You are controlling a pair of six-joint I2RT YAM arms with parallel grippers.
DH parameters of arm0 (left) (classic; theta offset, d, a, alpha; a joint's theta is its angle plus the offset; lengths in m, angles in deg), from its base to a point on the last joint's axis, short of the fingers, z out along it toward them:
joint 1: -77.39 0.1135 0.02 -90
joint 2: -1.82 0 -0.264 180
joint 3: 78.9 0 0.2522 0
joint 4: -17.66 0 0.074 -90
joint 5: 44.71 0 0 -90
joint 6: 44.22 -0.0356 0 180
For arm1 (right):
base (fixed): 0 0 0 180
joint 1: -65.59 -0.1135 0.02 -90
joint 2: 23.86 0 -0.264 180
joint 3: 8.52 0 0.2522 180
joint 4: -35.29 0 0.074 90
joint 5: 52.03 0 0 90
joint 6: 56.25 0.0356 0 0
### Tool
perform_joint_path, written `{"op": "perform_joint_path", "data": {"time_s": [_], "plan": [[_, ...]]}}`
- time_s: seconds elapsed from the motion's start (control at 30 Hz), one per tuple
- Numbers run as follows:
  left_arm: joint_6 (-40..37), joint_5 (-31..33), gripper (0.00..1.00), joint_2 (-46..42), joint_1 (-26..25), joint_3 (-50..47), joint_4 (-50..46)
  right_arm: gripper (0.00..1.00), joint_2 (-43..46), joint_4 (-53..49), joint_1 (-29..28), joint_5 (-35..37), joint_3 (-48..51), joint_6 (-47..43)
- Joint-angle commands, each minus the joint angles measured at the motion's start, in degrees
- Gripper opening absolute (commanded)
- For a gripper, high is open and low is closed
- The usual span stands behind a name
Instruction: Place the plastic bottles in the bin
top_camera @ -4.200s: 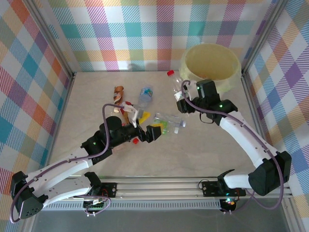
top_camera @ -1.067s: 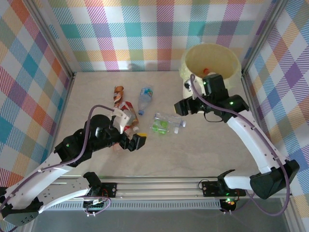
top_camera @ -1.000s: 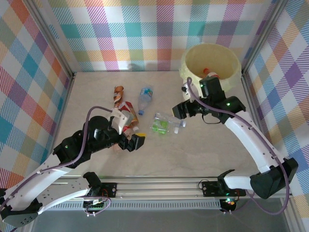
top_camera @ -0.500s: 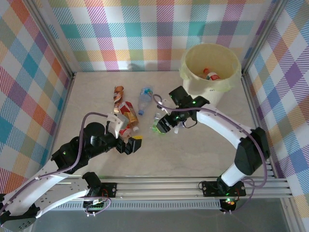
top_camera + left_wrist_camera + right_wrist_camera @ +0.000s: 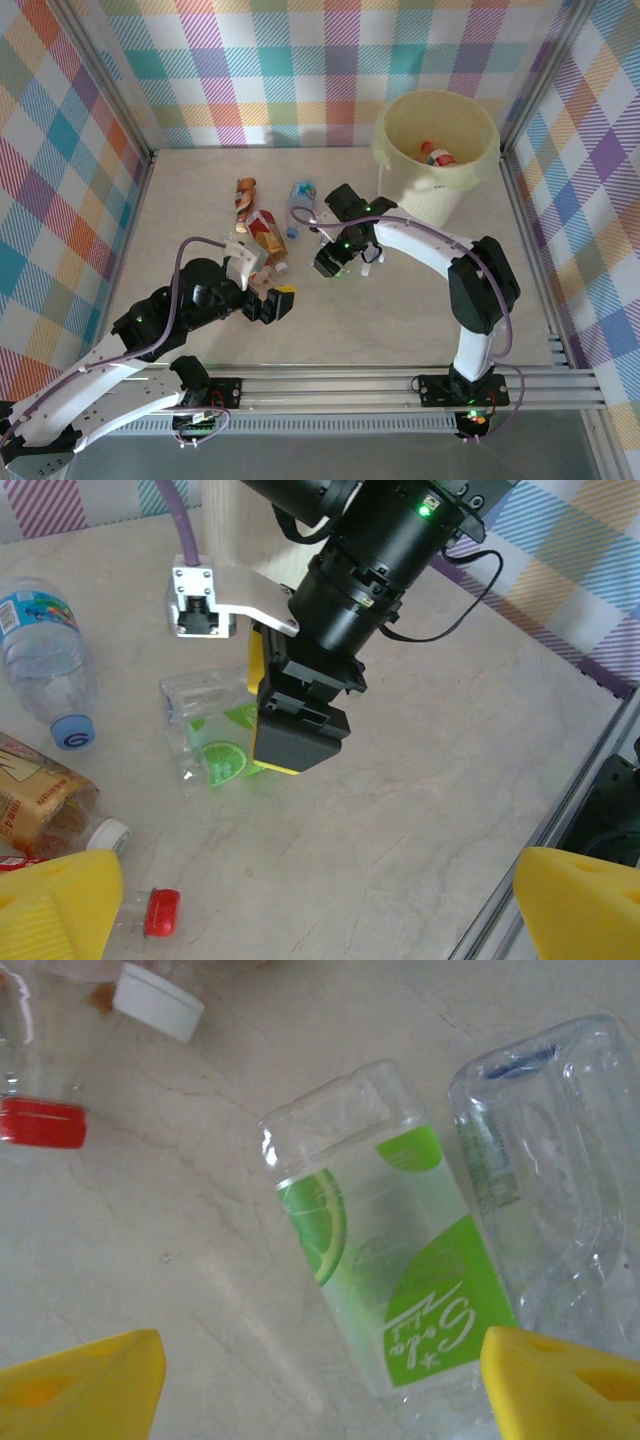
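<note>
Right wrist view: right jaws spread wide, empty, hanging over the flattened clear plastic bottle with lime-green label (image 5: 385, 1260), which lies flat on the pale surface (image 5: 200, 1290). Its long axis runs diagonally, one end between the yellow tips. A second crushed clear bottle (image 5: 560, 1160) lies just beside it and risks being pinched too. Left jaws wide, empty, farther off. The round cream-yellow bin (image 5: 430, 195) stands well apart, far right.

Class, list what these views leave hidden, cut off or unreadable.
- Top external: green-label bottle mostly hidden under the right gripper.
- Right wrist: clear bottle cut off by right edge.
- Left wrist: blue-capped bottle cut off by left edge.
- Top external: red-capped bottle inside the bin, label too small.
</note>
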Motion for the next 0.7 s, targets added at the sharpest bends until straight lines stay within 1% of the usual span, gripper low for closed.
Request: {"op": "perform_joint_path", "data": {"time_s": [0.0,0.23,0.67], "plan": [[0.68,-0.42,1.0,-0.38,-0.41,-0.73,3.17,0.82,-2.1,-0.3,-0.7,2.63,-2.39,-1.32],[0.95,-1.13,1.0,0.13,-0.4,-1.17,4.16,0.82,-6.48,-1.61,-1.41,5.33,-5.16,-2.09],[1.1,-0.99,1.0,0.26,-0.37,-1.44,4.44,0.79,-9.84,-2.37,-2.93,6.79,-5.64,-3.21]]}}
